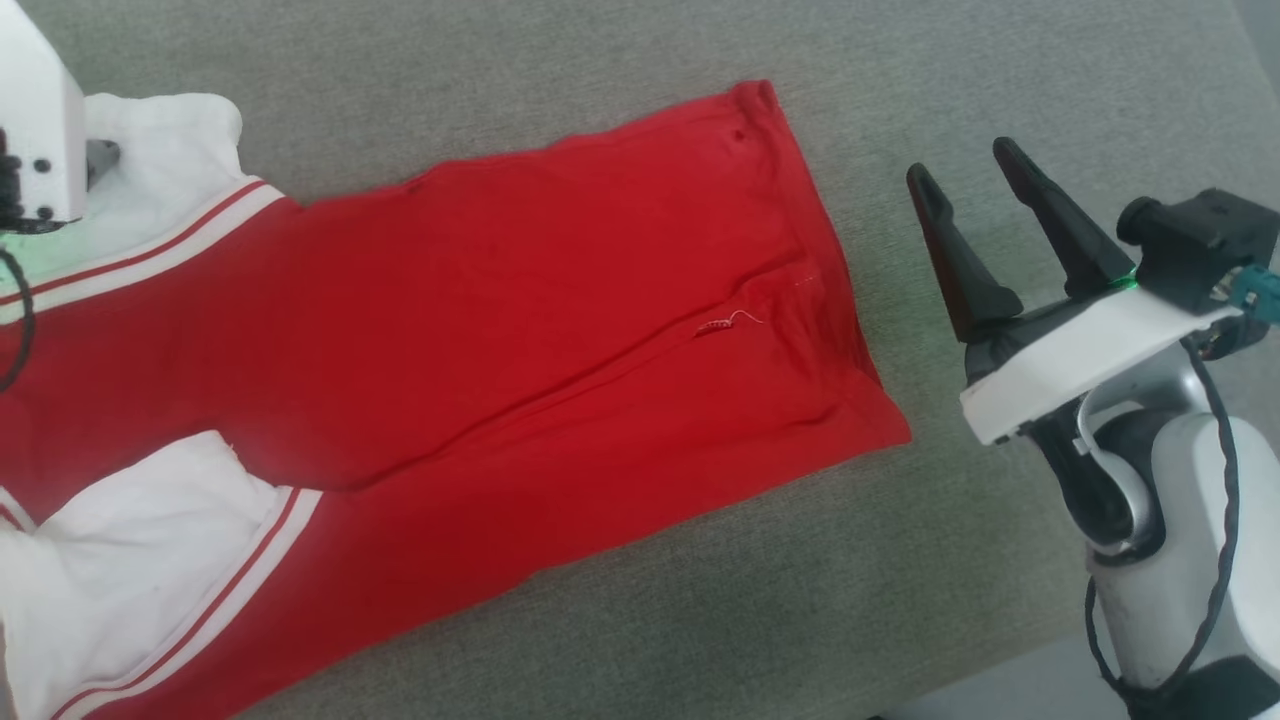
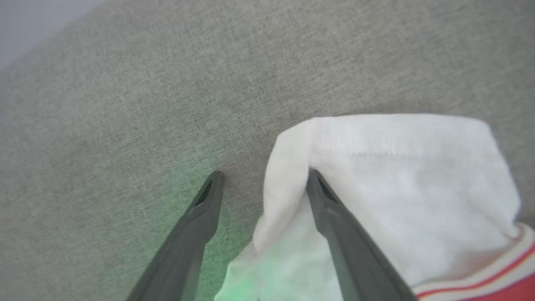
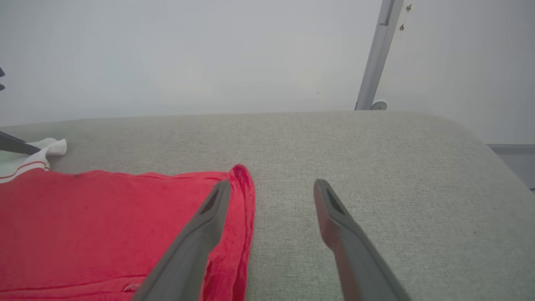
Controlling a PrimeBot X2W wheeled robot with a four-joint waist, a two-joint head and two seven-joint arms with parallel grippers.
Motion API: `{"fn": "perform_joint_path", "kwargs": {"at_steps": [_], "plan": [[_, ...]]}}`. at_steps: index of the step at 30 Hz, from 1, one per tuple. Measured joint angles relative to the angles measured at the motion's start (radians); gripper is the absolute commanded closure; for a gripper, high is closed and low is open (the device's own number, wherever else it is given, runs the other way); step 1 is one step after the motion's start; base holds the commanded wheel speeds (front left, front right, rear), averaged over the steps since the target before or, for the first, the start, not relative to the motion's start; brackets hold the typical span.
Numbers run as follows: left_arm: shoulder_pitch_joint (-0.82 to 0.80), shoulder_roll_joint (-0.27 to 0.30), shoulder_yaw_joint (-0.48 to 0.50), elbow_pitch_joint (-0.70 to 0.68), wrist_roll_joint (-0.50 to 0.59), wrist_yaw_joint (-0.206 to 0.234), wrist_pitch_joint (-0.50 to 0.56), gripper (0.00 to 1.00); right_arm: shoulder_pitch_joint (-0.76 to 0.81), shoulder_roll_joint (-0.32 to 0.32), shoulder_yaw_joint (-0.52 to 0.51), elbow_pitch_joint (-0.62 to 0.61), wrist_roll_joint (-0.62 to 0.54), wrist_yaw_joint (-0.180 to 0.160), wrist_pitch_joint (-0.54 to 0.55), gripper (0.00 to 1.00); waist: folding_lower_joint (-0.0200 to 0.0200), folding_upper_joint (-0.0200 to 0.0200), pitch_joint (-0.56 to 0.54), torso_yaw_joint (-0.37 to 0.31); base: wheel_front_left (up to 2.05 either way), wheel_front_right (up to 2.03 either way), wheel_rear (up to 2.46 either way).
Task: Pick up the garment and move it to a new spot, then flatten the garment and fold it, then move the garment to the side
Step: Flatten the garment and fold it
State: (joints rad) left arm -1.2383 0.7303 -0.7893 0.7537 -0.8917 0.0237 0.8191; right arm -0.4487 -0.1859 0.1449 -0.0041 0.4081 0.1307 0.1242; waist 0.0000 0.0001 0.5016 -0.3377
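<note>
A grey woven bench (image 1: 620,60) runs under everything. Its cloth is finely flecked, and its far corner is rounded in the right wrist view. Behind it stands a pale plain wall (image 3: 167,54), with a slim grey metal post (image 3: 378,54) leaning at the upper right of that view. A black cable (image 1: 1215,500) loops down the right arm's white casing at the lower right of the head view.

The garment (image 1: 520,300) lies flat on the bench across the left and middle of the head view. It is a red jersey knit, soft and lightly creased, and its hemmed bottom edge slants down the middle right. A raised seam crosses the red cloth, ending in a small loose thread (image 1: 730,322). Two white short sleeves sit at the left, the upper sleeve (image 1: 170,150) and the lower sleeve (image 1: 130,560), each edged with white-and-red striped trim (image 1: 150,255).

The left hand (image 2: 264,175) is released, with its two long dark fingers spread. In the left wrist view one fingertip rests on the bare bench. The other lies against the upper sleeve, and a rolled fold of its cloth stands between the fingers. A green glow tints the cloth beneath.

The right hand (image 1: 960,160) is also released and grasps nothing. It hangs over bare bench just right of the hem. In the right wrist view its left finger overlaps the red hem corner, which curls up slightly.
</note>
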Motion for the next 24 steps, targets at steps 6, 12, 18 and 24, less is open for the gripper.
{"fn": "perform_joint_path", "kwargs": {"at_steps": [6,12,18,24], "plan": [[-0.025,-0.053,0.0,0.053,-0.022,-0.022,-0.011,1.0,-0.063,-0.016,0.023,0.027,0.025,0.0,0.093,0.0,0.0,0.0,0.011,0.024,0.0,0.0,0.0],[-0.06,-0.115,-0.012,0.091,-0.015,-0.047,-0.043,1.0,-0.177,-0.064,0.067,0.108,0.099,0.0,0.238,0.0,0.0,0.0,0.018,0.069,0.0,0.0,0.0],[-0.094,-0.177,-0.024,0.128,-0.012,-0.066,-0.071,1.0,-0.293,-0.103,0.105,0.214,0.118,0.0,0.353,0.0,0.0001,-0.0001,0.027,0.121,0.0,0.0,0.0],[-0.135,-0.245,-0.039,0.175,0.004,-0.095,-0.108,1.0,-0.391,-0.127,0.171,0.361,0.15,0.0,0.507,0.0,0.0,-0.0001,0.043,0.181,0.0,0.0,0.0]]}}
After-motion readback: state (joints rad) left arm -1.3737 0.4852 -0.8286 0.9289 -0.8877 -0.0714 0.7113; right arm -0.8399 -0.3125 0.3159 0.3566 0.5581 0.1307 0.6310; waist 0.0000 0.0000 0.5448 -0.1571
